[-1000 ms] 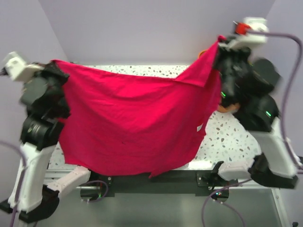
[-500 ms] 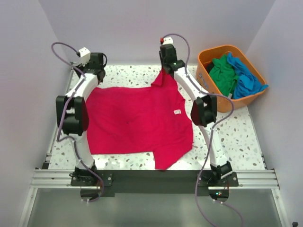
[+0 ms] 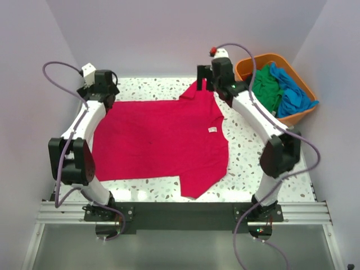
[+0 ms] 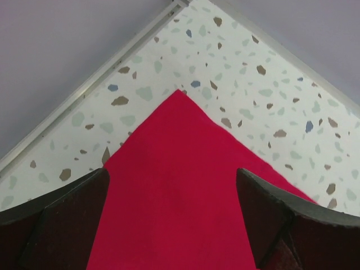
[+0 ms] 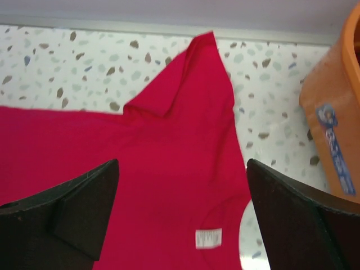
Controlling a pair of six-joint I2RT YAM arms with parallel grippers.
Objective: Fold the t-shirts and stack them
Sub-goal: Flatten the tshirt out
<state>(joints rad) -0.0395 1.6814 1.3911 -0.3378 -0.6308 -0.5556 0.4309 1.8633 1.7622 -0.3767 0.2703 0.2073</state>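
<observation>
From above, the crimson t-shirt (image 3: 163, 140) lies spread flat on the tabletop (image 3: 253, 160). The green t-shirt (image 3: 264, 90) and blue t-shirt (image 3: 292, 98) sit in the orange basket (image 3: 253, 58).

Left wrist: my left claw (image 4: 171, 180) gapes wide over a corner of the crimson cloth.

Right wrist: my right claw (image 5: 183, 169) is also wide, above the sleeve and the white neck label (image 5: 208, 238).

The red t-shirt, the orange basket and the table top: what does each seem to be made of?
The red t-shirt: soft matte cloth, probably cotton knit; it lies limp with creases and a folded sleeve. The orange basket: likely moulded plastic, smooth stiff wall. The table top: speckled, terrazzo-like; stone or laminate cannot be told.
</observation>
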